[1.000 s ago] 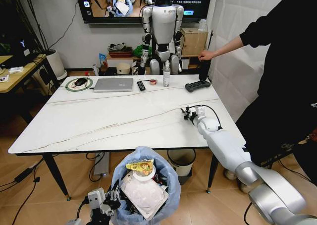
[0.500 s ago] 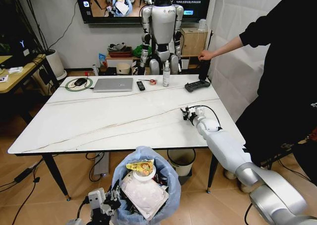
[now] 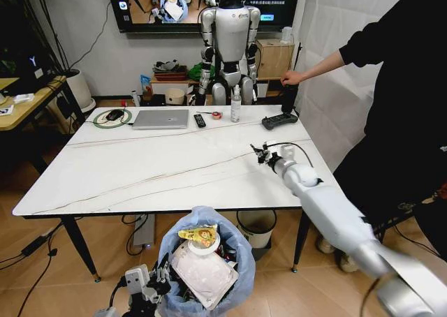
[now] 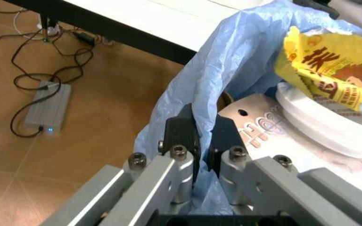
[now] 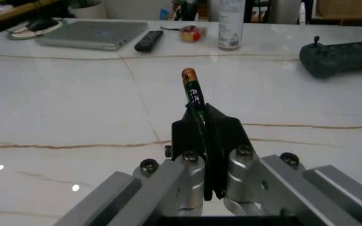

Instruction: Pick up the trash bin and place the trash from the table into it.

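Table [image 3: 160, 167]: laptop [image 3: 160, 119], remote [image 3: 199, 120], controller [image 3: 279, 121] far edge.

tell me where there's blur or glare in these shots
Head view: the right arm smears with motion blur low at the right, while the table stays sharp. Right wrist view: the battery in the right gripper is crisp, the laptop behind is soft, and small glare spots dot the tabletop. Left wrist view: the fingers pinching the blue bag are sharp.
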